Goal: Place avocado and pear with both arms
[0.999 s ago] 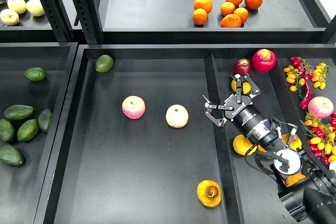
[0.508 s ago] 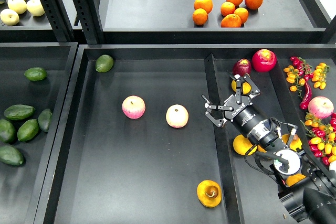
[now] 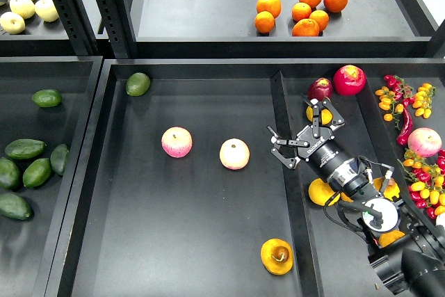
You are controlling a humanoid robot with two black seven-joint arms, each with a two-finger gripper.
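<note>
1. Avocados lie at the far left: a cluster of dark green ones in the left bin, the likeliest pick among them the avocado [image 3: 26, 149], lying on its side just beside others. The robot's left arm is not in view, so its gripper's state cannot be told. Risk: fingers closing on one smooth oval could nudge its neighbours or let it squirt out sideways.

2. A rounder, lighter green fruit [image 3: 138, 84] sits in the far left corner of the middle tray [image 3: 174, 255]. Risk: it could be mistaken for an avocado.

3. Two pink-blushed apples [image 3: 176, 142] rest near the middle of that tray, well apart from each other. Risk: either could be taken for the pear.

4. The pear [image 3: 277, 256], orange-yellow with a brown hollow facing up, sits near the tray's front right, close to the divider wall [image 3: 290, 193]. Risk: a finger coming down on the wall side may strike the wall and roll the fruit away.

5. The right gripper [image 3: 304, 130] hovers above the divider, fingers spread apart and holding nothing, well apart from the pear. Risk: swinging the right arm [image 3: 348, 179] back toward the pear could sweep the orange fruit [image 3: 321, 193] lying under it in the right bin.
</note>
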